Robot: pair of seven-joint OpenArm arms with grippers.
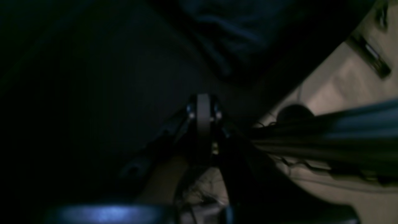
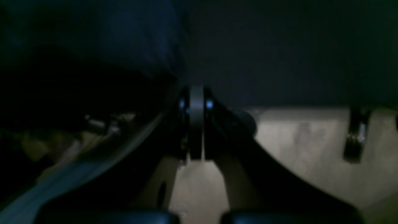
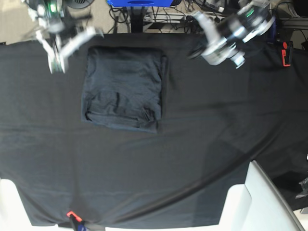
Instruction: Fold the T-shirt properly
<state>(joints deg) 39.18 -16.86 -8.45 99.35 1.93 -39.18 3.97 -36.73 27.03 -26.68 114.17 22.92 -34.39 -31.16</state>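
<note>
My left tool [image 1: 203,124] is shut tight and holds nothing. My right tool [image 2: 196,123] is shut tight too, with nothing in it. Both hang above the far edge of the surface [image 3: 216,144], one on each side of the T-shirt [image 3: 122,89]. The T-shirt lies folded into a neat square on the black tablecloth [image 3: 144,173], touching neither tool.

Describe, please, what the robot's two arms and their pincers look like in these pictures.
In the base view both arms are silver-grey and white with black joints, each showing a small green light near the wrist. The left pincer and right pincer end in pale fingers. The wrist views are dim: each shows dark pincer bodies meeting at a narrow grey strip flanked by small shiny screws.
</note>
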